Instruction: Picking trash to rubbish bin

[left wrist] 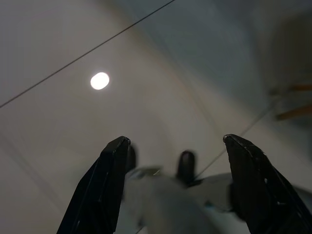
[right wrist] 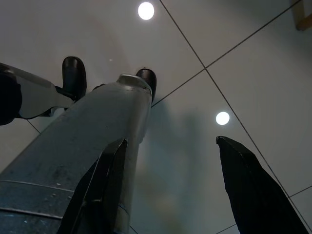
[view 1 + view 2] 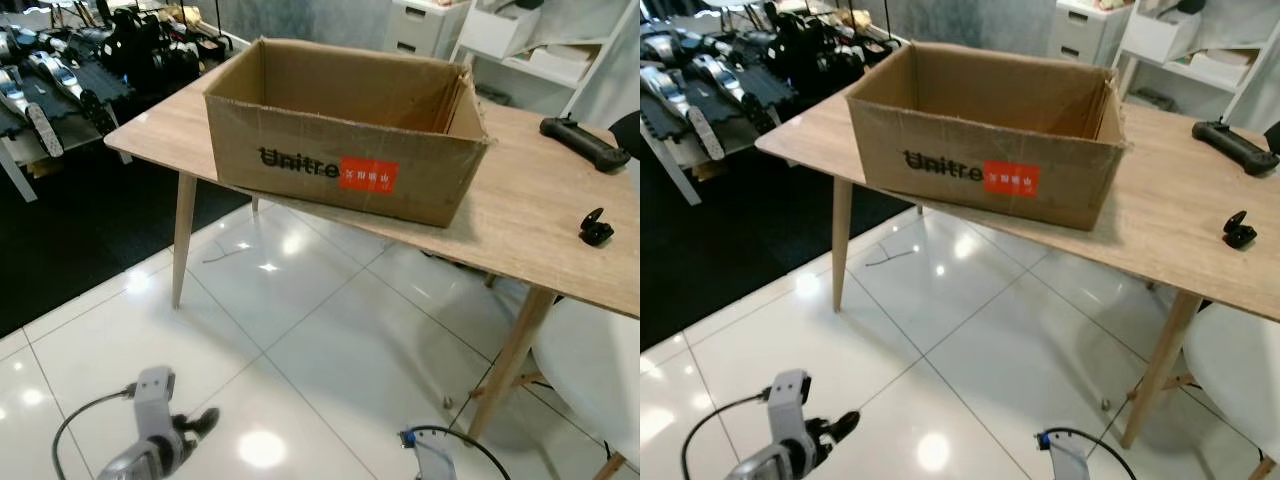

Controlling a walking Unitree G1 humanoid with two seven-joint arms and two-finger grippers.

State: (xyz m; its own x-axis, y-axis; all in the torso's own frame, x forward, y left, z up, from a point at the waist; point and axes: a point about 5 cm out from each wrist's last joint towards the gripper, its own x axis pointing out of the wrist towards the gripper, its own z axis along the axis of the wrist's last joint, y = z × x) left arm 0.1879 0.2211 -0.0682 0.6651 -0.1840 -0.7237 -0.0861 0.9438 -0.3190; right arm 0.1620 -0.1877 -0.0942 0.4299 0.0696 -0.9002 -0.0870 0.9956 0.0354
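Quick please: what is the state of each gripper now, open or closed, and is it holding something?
Left gripper: open, fingers apart, holding nothing, hanging low above the floor.
Right gripper: open, fingers apart, holding nothing, also hanging low.

Silver left arm [image 3: 150,440] trailing a black cable, long black fingers [image 1: 105,190], grey scuffed leg [image 2: 73,170]

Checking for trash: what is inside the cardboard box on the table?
The cardboard box is open-topped; only bare inner walls show. Its front wall hides the bottom, so any contents there cannot be seen.

One box [image 3: 345,150], one table [image 3: 540,225], two pincers [image 1: 178,183] [image 2: 168,187]
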